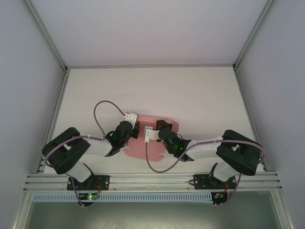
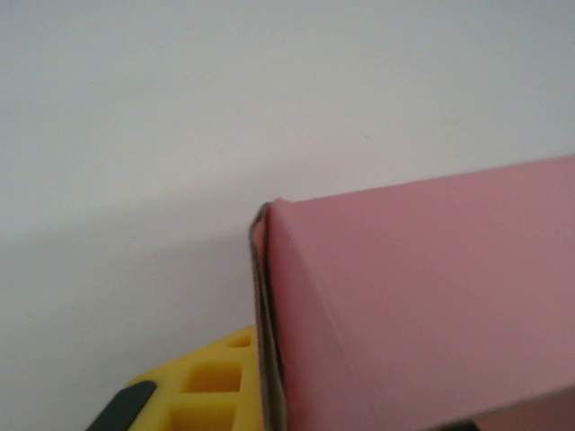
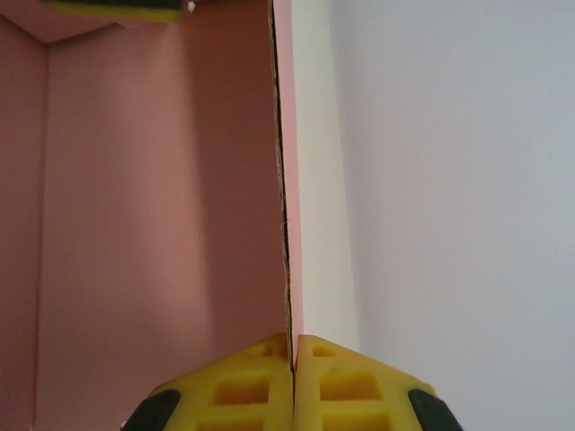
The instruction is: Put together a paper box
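**Paper box (image 1: 136, 150) pinched at two edges**

Top view: the pink card is seen partly folded on the white worktop (image 1: 200, 95), gripped between the left hand (image 1: 137, 130) and the right hand (image 1: 150, 135).

Left wrist view: a folded card edge is nipped, with one yellow finger (image 2: 211, 388) showing beside it.

Right wrist view: an upright wall is pinched between yellow fingers (image 3: 243, 388) pressed together.

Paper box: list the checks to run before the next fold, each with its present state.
1. Right gripper shut on a wall edge of the paper box: ok.
2. Left gripper shut on the folded corner: ok.
3. Corner crease sharp: ok.
4. Base lying flat on the table: cannot tell, the arms cover it.
5. Box fully formed: not ok, inside open in the right wrist view.
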